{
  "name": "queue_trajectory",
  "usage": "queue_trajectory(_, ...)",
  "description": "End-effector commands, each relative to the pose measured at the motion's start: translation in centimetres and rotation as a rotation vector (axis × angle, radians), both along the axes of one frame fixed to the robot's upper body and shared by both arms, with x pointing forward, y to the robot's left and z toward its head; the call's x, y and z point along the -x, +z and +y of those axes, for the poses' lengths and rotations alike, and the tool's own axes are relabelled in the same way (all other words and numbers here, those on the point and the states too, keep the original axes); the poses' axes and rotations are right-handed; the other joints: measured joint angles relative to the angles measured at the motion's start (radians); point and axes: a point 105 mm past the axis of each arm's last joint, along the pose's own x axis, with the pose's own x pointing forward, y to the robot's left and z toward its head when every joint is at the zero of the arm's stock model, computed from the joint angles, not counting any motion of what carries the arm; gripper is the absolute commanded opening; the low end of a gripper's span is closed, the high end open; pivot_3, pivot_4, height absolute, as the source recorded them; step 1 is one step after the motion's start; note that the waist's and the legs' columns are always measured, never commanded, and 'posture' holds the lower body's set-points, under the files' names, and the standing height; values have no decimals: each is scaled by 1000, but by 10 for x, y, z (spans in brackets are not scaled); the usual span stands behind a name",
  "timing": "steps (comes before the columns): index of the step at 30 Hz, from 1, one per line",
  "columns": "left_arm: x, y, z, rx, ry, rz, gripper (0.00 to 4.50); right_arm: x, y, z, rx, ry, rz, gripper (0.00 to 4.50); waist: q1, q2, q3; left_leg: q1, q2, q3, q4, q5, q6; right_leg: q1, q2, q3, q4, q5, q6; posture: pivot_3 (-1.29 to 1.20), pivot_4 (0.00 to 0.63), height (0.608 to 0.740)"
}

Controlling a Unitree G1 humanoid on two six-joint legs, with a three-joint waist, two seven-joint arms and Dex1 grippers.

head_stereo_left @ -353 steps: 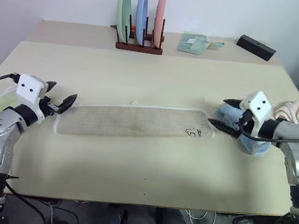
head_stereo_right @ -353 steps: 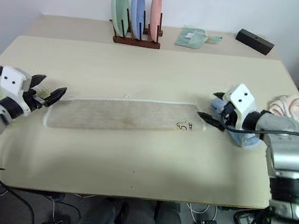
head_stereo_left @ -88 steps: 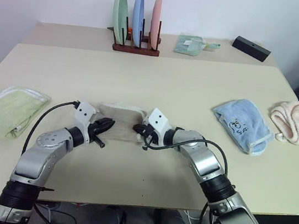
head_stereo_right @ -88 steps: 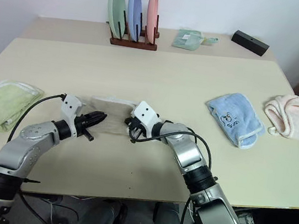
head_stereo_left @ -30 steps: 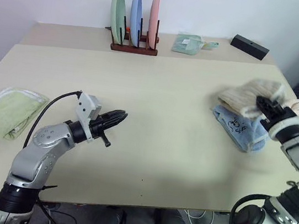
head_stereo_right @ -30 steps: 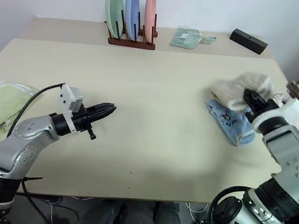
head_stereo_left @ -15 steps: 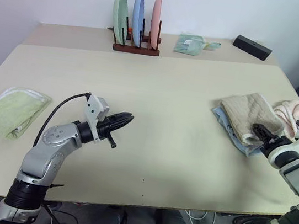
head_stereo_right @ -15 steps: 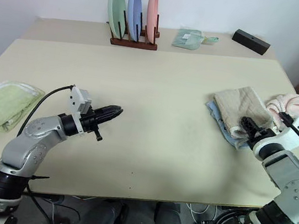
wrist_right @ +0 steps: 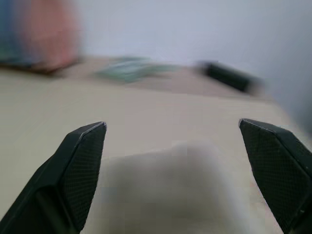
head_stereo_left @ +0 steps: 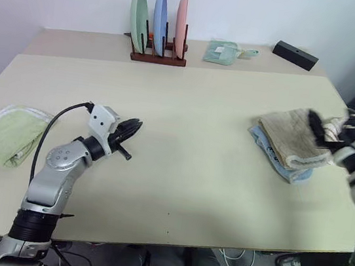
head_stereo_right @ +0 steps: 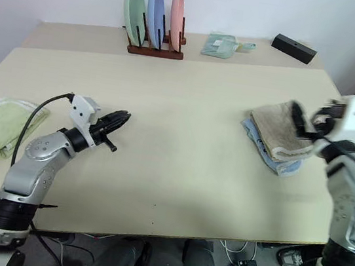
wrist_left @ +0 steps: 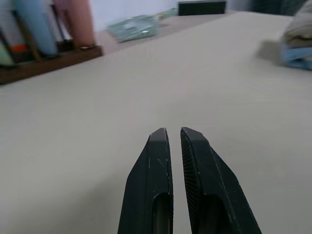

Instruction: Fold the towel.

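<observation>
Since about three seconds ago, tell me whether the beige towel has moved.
Yes. The beige towel was mid-table between both grippers; now it lies folded at the table's right side, stacked on the light blue towel, by the open right gripper.

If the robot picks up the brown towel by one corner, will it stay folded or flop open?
It would probably flop open. The brown towel is soft cloth, with loosely stacked, sagging layers and nothing holding them shut. It likely feels light, since it barely squashes the blue towel underneath. Its fuzzy surface should grip rather than slip, so pushing it might drag the blue one along.
</observation>
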Motion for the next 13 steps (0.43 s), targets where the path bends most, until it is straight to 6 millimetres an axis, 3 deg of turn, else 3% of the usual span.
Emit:
queue_trajectory(1, 5, 10, 15, -23, 40, -51, 389, 6, 3, 34, 106, 193, -25, 4440, 5, 0, 0, 0, 0, 0, 0, 0, 0, 0, 0, 0, 0, 0, 0, 0, 150, 721)
queue_trajectory(3, 10, 5, 29, -48, 84, -45, 389, 0, -21, 58, 157, 302, 48, 4440, 6, -1, 0, -1, -1, -1, 0, 0, 0, 0, -1, -1, -1, 0, 0, 0, 150, 721)
queue_trajectory(5, 18, 3, 38, -56, 115, -40, 389, -5, -36, 69, 164, 356, 93, 4440, 4, -1, 0, 0, -1, -1, 0, 0, 0, 1, -1, -1, -2, 0, 0, 0, 150, 721)
queue_trajectory(13, 35, -4, 40, -56, 142, -19, 389, -13, -52, 72, 170, 400, 123, 4440, 15, -2, 0, -1, -1, -1, 0, 0, 0, 1, -1, -1, -2, 0, 0, 0, 150, 721)
